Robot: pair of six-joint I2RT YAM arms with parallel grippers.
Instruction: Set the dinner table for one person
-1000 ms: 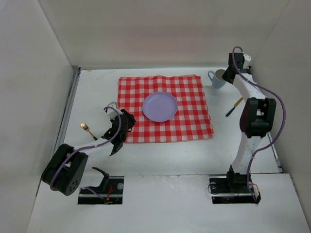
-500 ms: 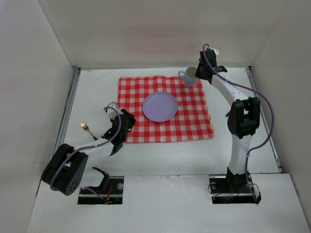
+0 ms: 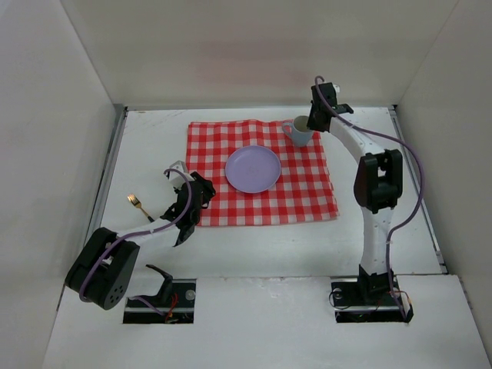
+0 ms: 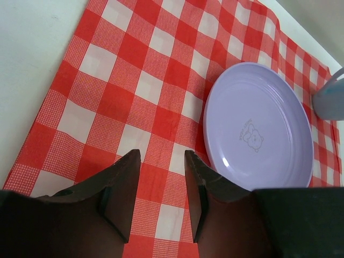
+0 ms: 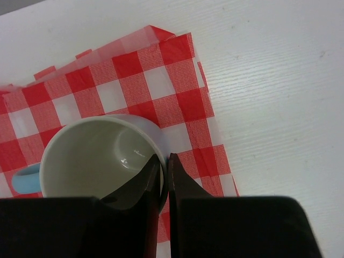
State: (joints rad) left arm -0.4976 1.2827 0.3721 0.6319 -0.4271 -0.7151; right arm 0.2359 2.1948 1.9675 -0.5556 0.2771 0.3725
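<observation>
Pinching mug rim: right gripper clenched, 1 finger inside wall, 1 outside; only right wrist view shows this. Mug empty, pale blue handle, over far right corner of checked cloth; lifted or resting, cannot tell. Left gripper released, jaws apart, nothing between, above cloth's near left corner, beside lilac plate; small bear print on plate visible in left wrist view only. Top view alone shows fork on bare dinner table, left of cloth; plate mid-cloth.
</observation>
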